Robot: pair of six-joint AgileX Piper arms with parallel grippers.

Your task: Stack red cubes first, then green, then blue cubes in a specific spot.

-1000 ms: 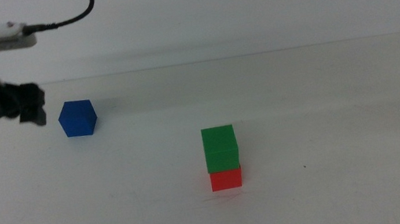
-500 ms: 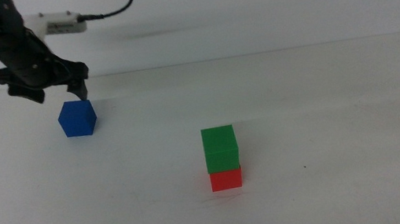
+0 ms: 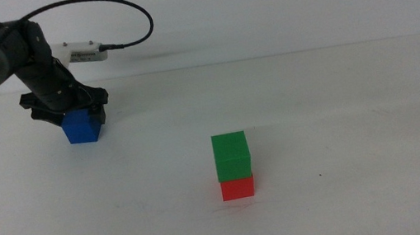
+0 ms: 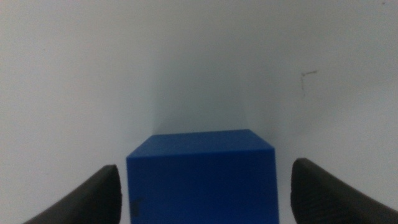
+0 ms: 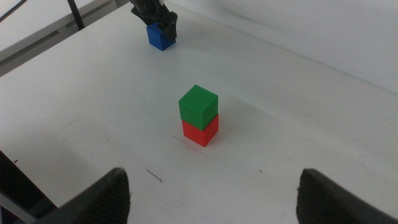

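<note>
The blue cube [image 3: 81, 127] sits on the white table at the far left; it also shows in the left wrist view [image 4: 202, 177] and the right wrist view [image 5: 160, 36]. My left gripper [image 3: 67, 110] is open and lowered over it, one jaw on each side with gaps, as the left wrist view [image 4: 202, 186] shows. The green cube [image 3: 231, 155] rests on the red cube [image 3: 238, 188] near the table's middle; both show in the right wrist view, the green cube [image 5: 198, 106] on the red cube [image 5: 200, 131]. My right gripper [image 5: 214, 193] is open, far from the stack, out of the middle view.
The left arm's black cable [image 3: 124, 14] loops above the table's far left. The table's far edge [image 3: 267, 55] runs behind the cubes. A small dark mark [image 5: 155, 177] lies on the table near the stack.
My left gripper has swung in from the far left and come down around the blue cube. The cubes have not moved.
</note>
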